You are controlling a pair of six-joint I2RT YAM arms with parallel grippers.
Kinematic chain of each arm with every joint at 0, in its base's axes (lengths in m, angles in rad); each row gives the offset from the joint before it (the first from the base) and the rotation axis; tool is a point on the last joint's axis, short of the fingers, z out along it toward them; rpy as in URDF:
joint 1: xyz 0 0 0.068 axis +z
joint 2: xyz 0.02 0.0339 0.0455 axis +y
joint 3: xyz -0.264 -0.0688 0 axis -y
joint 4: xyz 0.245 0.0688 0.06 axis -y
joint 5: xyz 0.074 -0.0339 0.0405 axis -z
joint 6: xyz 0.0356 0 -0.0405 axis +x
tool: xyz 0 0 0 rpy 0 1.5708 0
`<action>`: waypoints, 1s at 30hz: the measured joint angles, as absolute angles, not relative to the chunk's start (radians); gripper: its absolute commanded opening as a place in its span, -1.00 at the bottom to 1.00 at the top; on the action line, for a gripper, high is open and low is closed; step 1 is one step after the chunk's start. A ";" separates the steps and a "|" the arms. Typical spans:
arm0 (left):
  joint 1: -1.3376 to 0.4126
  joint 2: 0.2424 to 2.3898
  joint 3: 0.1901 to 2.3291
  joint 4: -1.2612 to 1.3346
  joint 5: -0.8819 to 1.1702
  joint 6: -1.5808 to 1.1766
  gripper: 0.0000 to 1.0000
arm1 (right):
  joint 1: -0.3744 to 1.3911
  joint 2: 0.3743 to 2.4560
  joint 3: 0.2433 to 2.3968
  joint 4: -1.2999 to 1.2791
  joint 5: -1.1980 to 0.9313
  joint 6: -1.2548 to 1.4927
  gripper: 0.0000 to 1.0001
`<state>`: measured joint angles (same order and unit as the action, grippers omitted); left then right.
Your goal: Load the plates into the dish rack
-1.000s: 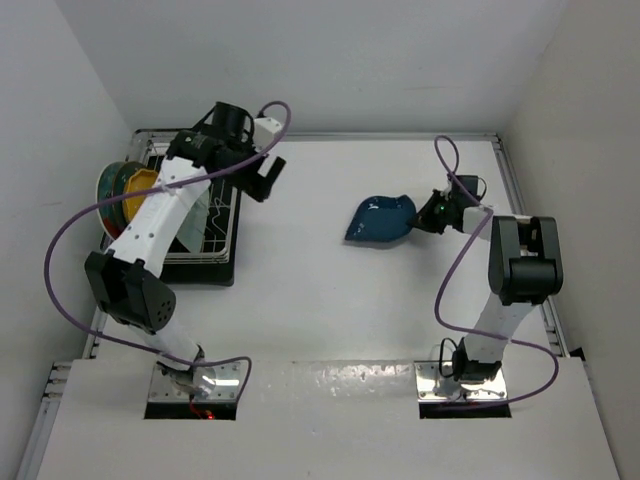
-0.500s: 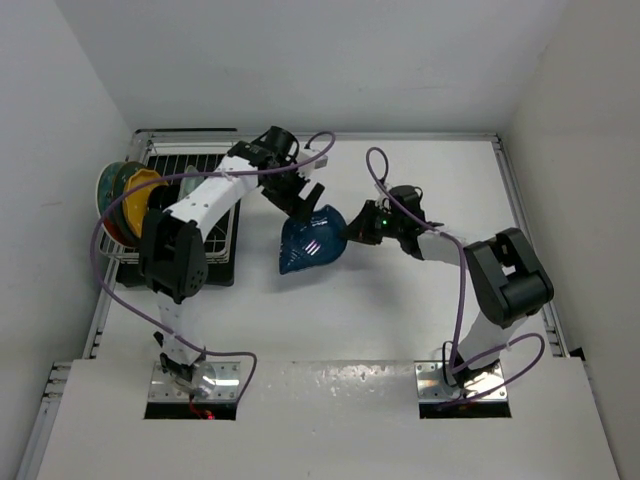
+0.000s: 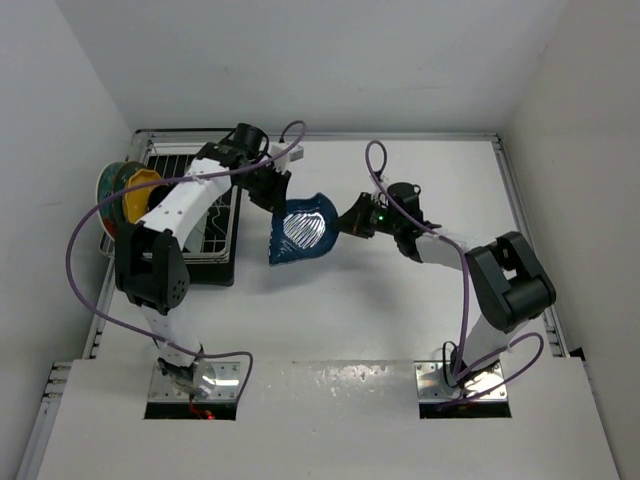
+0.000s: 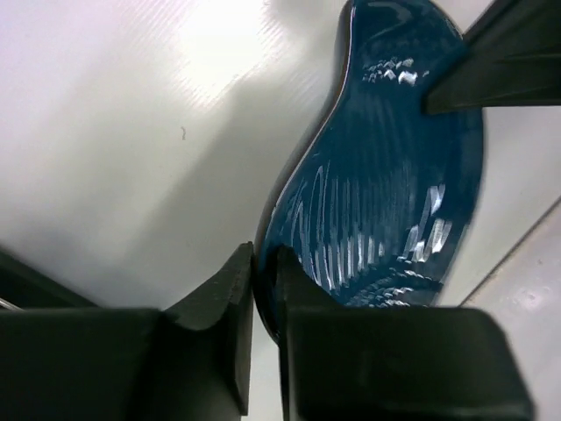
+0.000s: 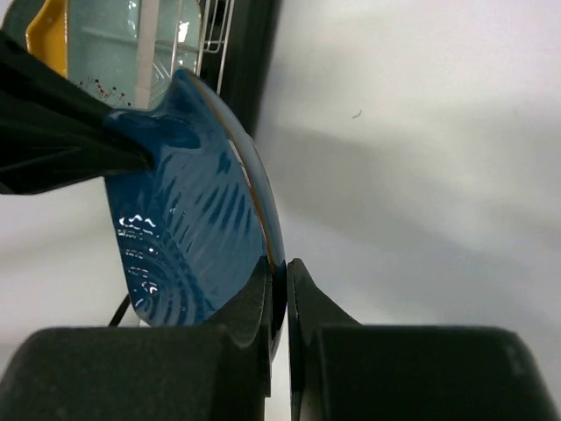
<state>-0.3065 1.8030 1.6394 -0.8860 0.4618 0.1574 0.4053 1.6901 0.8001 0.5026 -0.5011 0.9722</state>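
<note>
At the far left we see the dish rack (image 3: pixel 222 240), silver wire over a black tray, beside the table's left edge. Standing on edge in it are a yellow scalloped plate (image 3: pixel 138 188) and a grey-teal round plate (image 3: pixel 109 182). The right wrist camera also shows a glossy pale mint tray (image 5: pixel 114 44) in the rack.

The left arm, white with black joints and a looping purple cable (image 3: pixel 75 250), reaches over the rack. The left gripper (image 3: pixel 272 192) has its black jaws pressed together on the upper left rim of the dark blue leaf-shaped plate (image 3: pixel 300 232). In the left wrist view we see the fingers pinching that thin rim, one on each face.

The plate is just right of the rack and tipped up on edge between the two grippers. It is shiny glazed ceramic with a wavy outline and raised ribs like leaf veins (image 4: pixel 386 202). These catch the light as pale stripes.

The right gripper (image 3: pixel 350 222) clamps the opposite rim, its jaws closed on the plate's edge (image 5: pixel 193 228). Its arm bends back to the right across the smooth white table (image 3: pixel 400 330).
</note>
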 measured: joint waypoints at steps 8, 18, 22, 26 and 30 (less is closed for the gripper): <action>-0.251 1.776 1.660 -0.921 0.500 0.123 -1.00 | 0.436 1.690 0.817 0.522 -0.516 0.994 0.07; -0.077 1.706 1.910 -0.962 0.324 0.073 -1.00 | 0.458 1.690 0.907 0.542 -0.532 1.013 1.00; -0.046 1.613 1.973 -0.962 0.094 0.058 -1.00 | 0.461 1.685 0.907 0.513 -0.515 1.010 1.00; -0.065 1.530 1.951 -0.957 -0.212 0.038 -1.00 | 0.461 1.656 0.906 0.457 -0.477 0.987 1.00; -0.094 1.464 1.827 -0.936 -0.461 0.009 -1.00 | 0.463 1.624 0.904 0.414 -0.442 0.958 1.00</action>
<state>-0.0940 1.4635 1.8275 -0.9356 -0.4614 0.0093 0.4633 1.6241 0.9039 0.4137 -0.4419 0.9581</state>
